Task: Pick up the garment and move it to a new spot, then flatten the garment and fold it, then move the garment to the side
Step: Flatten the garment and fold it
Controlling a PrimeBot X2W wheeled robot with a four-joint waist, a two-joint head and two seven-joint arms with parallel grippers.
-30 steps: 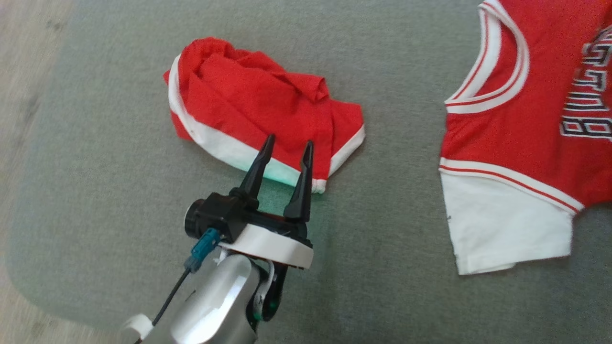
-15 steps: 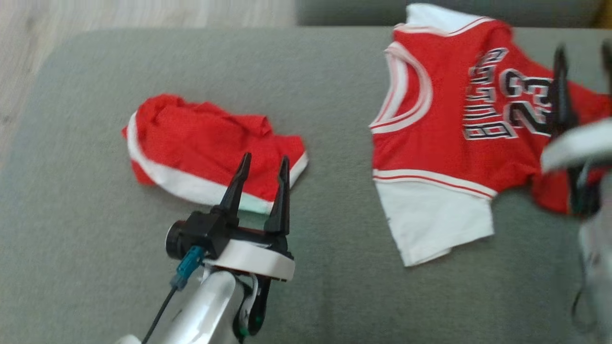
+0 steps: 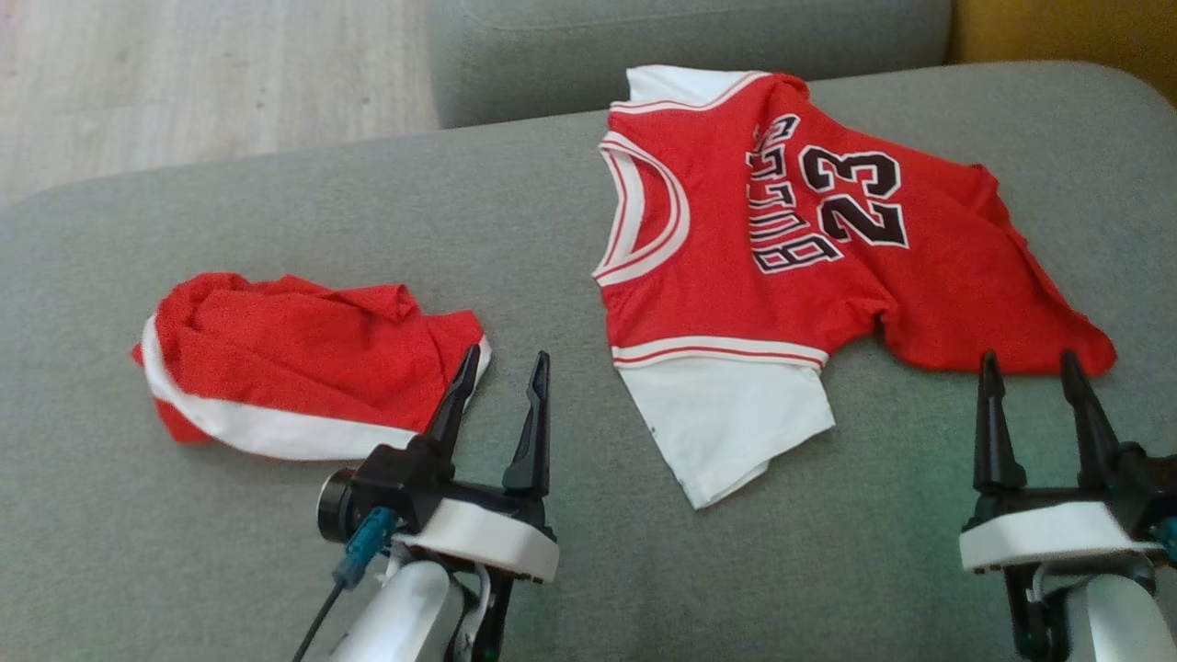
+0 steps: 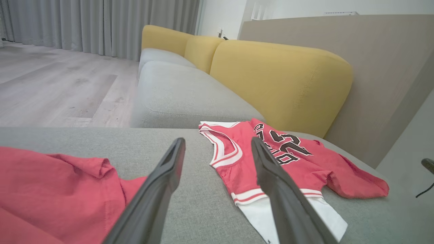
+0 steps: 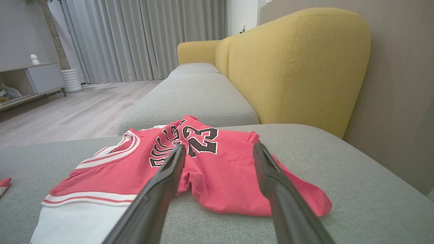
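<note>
Jersey [image 3: 736,294] [image 4: 237,166] [image 5: 220,169]: red with white trim and the number 23, lying loosely spread on the grey sofa seat [image 3: 368,211], right of centre, with one white sleeve towards the robot.
Right gripper [image 3: 1028,357] [image 5: 219,146]: fingers apart, holding nothing, tips by the jersey's near edge.
Left gripper [image 3: 508,354] [image 4: 217,140]: fingers apart and empty, between the two garments.
Crumpled red garment [image 3: 294,359] [image 4: 61,189]: bunched, white band along its near edge, well apart from the jersey on the left.
Yellow backrest [image 4: 281,81] [image 5: 298,67]: behind the seat.
Wood floor [image 3: 184,83]: beyond the sofa's far left edge.

Jersey [image 3: 736,276] right, garment [image 3: 294,359] left (on sofa [image 3: 460,202])
</note>
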